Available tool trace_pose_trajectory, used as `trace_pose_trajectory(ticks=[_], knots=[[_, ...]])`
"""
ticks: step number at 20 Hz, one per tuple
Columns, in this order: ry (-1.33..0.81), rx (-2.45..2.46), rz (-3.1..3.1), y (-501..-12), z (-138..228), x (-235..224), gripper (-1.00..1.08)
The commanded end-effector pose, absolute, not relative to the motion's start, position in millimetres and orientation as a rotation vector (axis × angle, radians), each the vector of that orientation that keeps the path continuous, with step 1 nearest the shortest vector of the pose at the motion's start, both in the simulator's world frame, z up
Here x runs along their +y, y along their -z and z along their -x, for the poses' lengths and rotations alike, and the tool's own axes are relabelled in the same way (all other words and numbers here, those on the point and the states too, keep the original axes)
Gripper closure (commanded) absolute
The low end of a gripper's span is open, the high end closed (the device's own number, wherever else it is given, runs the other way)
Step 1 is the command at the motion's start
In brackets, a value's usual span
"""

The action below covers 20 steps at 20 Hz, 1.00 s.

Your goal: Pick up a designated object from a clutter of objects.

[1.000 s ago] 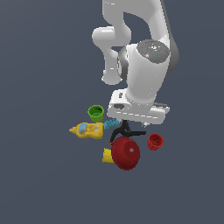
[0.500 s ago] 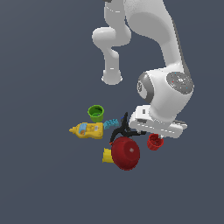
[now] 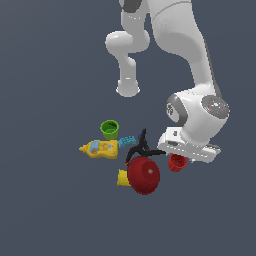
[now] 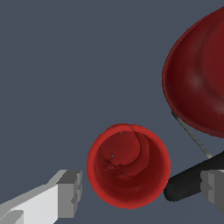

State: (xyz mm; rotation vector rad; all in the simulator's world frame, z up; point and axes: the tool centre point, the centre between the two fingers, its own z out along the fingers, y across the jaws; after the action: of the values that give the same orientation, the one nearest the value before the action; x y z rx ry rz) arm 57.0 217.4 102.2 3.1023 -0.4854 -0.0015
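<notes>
Two pale fingers (image 4: 65,192) of the gripper (image 4: 140,186) stand apart on either side of the small red cup (image 4: 128,165), which sits upright and open-mouthed between them, not clamped. A black clamp (image 4: 192,179) handle lies just beside the cup's rim. Beyond it bulges the large red bowl (image 3: 143,174). Farther off on the surface (image 3: 50,210) lie a blue brick (image 3: 126,141), yellow bottle (image 3: 100,148) and green cup (image 3: 110,129).

Two cups, one small red cup (image 3: 177,162) and one green cup (image 3: 110,129); one large red bowl (image 3: 144,175); one yellow bottle (image 3: 99,148); one blue brick (image 3: 126,141); one black clamp (image 3: 139,148); one yellow piece (image 3: 122,177).
</notes>
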Motion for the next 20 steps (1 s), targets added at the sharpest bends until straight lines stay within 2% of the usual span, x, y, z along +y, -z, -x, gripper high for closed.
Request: trace_pose_trajectory(ticks=[1, 7, 20], knots=[[0.000, -0.496, -3.102, -98.3, -56.8, 221.8, -0.92], [0.002, -0.493, -3.102, -94.5, -56.2, 222.0, -0.92], [0.000, -0.497, -3.102, -47.3, -56.3, 222.9, -0.92]])
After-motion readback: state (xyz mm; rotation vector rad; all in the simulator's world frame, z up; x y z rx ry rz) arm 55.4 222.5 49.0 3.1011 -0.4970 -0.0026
